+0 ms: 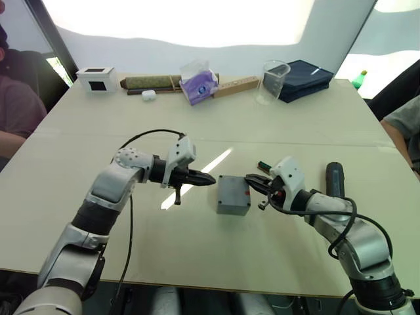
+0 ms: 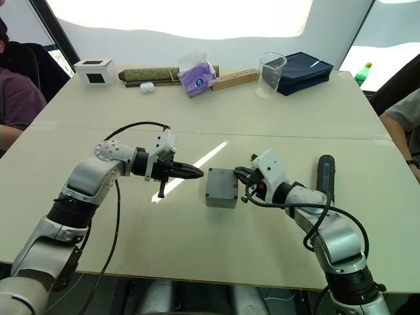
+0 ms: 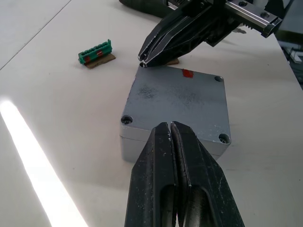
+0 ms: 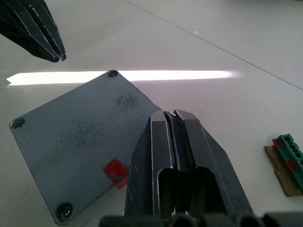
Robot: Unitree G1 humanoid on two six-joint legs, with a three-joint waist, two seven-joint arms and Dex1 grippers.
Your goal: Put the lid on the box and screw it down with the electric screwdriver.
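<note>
The lid [image 3: 182,101] already sat on top of the box [image 1: 233,195], which stood near the middle of the table [image 1: 197,118], its four corner screw holes showing and a small red mark on the surface near one edge. My left gripper [image 1: 209,178] pointed at the box from my left side, fingers pressed together with nothing between them, the tips just beside the box's left edge and, seen from the left wrist, hovering over the lid's near rim. My right gripper [image 1: 251,178] came in from the opposite side, its fingers also closed on nothing, tips close to the box's right edge beside the red mark; whether they touched the lid I could not tell. The electric screwdriver [image 1: 335,179] lay on the table to my right, beyond my right forearm and apart from both grippers. A small green terminal block [image 3: 96,51] rested on the table just behind the box. Along the far edge stood a white cube with a black window [image 1: 97,79], a purple-filled bag [image 1: 197,83], a clear cup [image 1: 273,80] and a dark blue case [image 1: 304,79]
</note>
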